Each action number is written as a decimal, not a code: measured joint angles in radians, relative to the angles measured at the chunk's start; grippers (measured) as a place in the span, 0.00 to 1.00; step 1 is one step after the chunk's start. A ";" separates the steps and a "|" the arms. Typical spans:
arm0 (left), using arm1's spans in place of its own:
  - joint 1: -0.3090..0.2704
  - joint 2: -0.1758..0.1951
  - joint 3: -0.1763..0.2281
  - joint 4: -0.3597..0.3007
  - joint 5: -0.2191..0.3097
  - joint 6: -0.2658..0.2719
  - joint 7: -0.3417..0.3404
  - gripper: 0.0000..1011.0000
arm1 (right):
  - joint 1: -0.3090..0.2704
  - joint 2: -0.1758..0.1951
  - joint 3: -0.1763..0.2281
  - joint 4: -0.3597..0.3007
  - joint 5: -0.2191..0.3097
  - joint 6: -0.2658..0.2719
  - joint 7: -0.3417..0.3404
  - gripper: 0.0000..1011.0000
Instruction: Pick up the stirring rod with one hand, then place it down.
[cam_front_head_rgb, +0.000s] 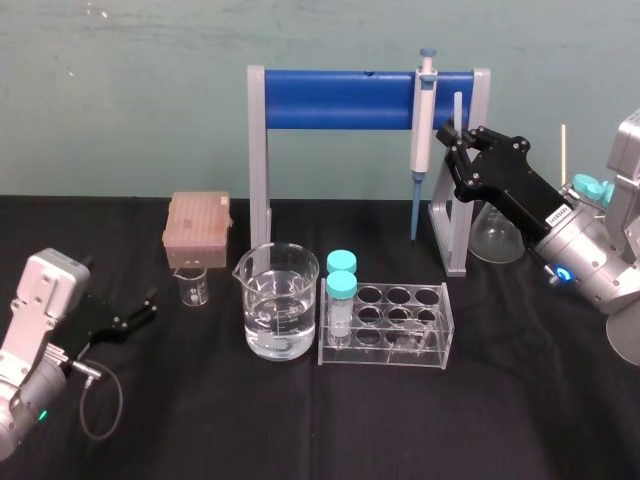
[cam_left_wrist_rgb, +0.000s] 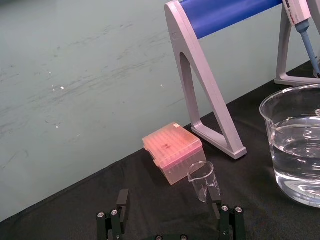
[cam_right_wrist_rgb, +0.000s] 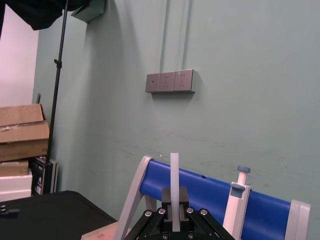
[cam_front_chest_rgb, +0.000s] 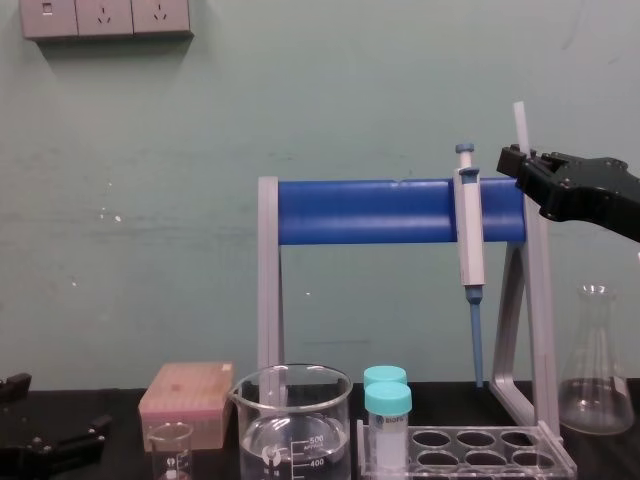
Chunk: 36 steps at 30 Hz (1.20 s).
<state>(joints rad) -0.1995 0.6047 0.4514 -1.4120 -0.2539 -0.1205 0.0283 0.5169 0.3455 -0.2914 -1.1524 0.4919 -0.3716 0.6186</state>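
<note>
The right end effector (cam_front_head_rgb: 447, 135) is clamped on the rod (cam_front_head_rgb: 458, 108), up high beside the pipette (cam_front_head_rgb: 424, 120). The left end effector (cam_front_head_rgb: 143, 304) sits low, fingers apart.

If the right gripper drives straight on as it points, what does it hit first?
Likely the stand's blue bar, just ahead of the right gripper and its rod; the pipette hangs close beside that line. Depth is unclear.

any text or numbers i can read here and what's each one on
"500" and "400": graduation marks on the large beaker.
Print on the front teal-capped vial: too blurred to read.
White sticker behind the right pincer: too small to read.
</note>
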 joint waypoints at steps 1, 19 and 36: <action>0.000 0.000 0.000 0.000 0.000 0.000 0.000 0.99 | 0.000 0.000 0.000 0.000 0.000 0.000 0.000 0.07; 0.000 0.000 0.000 0.000 0.000 0.000 0.000 0.99 | 0.000 0.000 0.000 0.000 0.000 0.000 0.000 0.07; 0.000 0.000 0.000 0.000 0.000 0.000 0.000 0.99 | 0.000 0.000 0.000 0.000 0.000 0.000 0.000 0.07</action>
<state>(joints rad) -0.1996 0.6047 0.4514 -1.4120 -0.2539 -0.1205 0.0283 0.5169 0.3455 -0.2913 -1.1524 0.4918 -0.3717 0.6186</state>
